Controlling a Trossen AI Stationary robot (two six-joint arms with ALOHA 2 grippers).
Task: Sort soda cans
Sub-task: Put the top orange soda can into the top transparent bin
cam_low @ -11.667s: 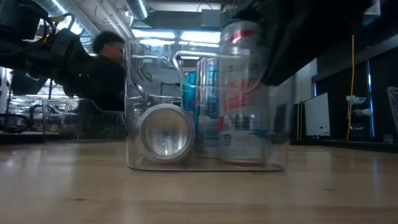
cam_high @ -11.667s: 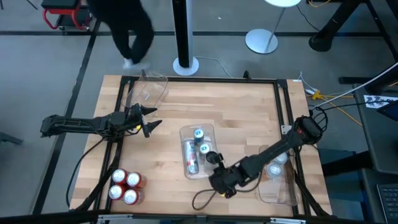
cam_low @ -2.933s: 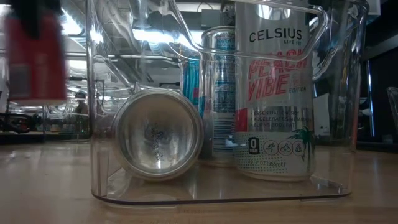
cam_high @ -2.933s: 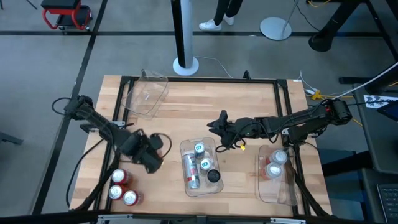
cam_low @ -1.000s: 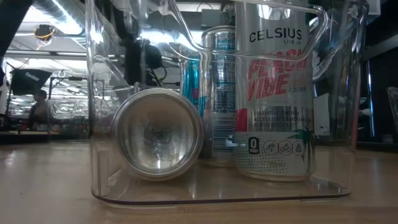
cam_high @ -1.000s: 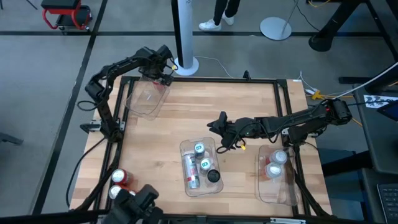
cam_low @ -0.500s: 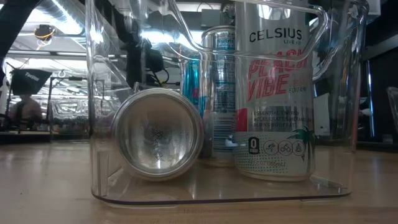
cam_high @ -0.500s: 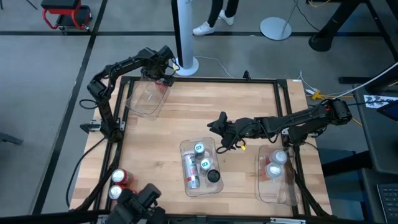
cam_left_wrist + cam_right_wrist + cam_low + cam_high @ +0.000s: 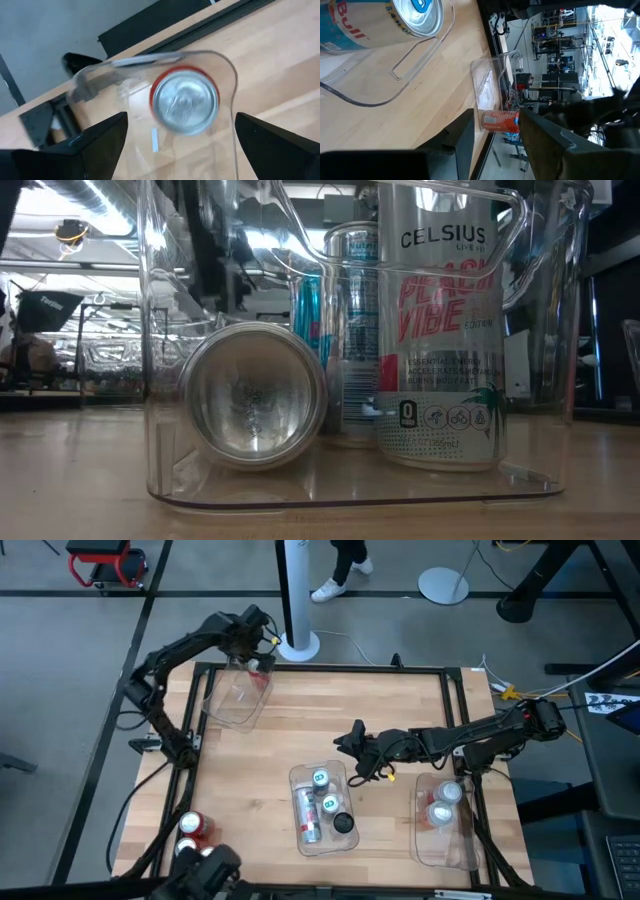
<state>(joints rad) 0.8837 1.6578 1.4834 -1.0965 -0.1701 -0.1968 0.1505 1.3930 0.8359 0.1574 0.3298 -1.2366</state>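
Here the left pincer (image 9: 262, 652), spread, hovers over a red, silver-topped can (image 9: 185, 101), seemingly upright.

Pale blue soda can w/ silver top (image 9: 380, 20) standing in clear plastic bin w/ handle cutout (image 9: 415, 60) on light wood table (image 9: 420, 115). Farther off, 2nd clear plastic bin (image 9: 490, 85) w/ red soda can (image 9: 501, 121) in it. Own dark fingers (image 9: 465, 135) apart, nothing between them.

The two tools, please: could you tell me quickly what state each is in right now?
Left tool: open, empty, above the red can standing in the far-left bin.
Right tool: partly open, holding nothing, near the middle bin.
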